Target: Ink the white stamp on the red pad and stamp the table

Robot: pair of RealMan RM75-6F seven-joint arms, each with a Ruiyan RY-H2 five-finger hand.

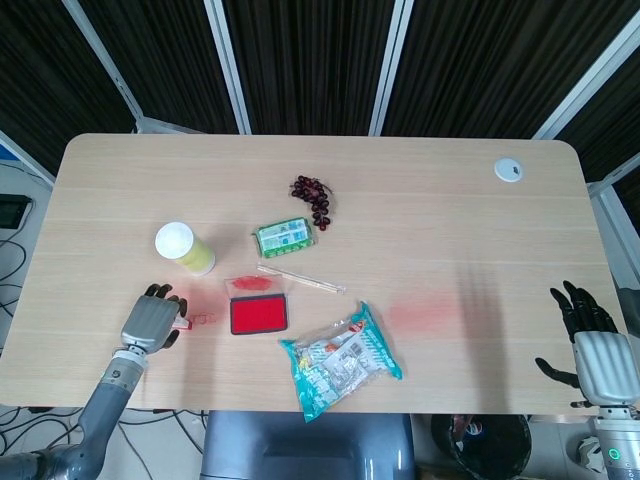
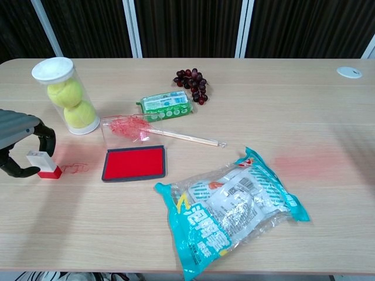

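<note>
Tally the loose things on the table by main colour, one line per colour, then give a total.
Red: 1, the open red ink pad
White: 1, the white stamp with red base
Green: 1, the green wrapped packet
Yellow: 1, the clear tube of yellow tennis balls
Purple: 1, the dark purple grape bunch
Teal: 1, the teal snack bag
Pale: 1, the thin pale stick
Total: 7

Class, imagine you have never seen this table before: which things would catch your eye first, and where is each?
The bright red ink pad lies open near the table's front left, its clear lid smeared red behind it. Beside it to the right sprawls a large teal snack bag. At the far left, the left hand closes around the white stamp, next to a red mark on the wood.
</note>
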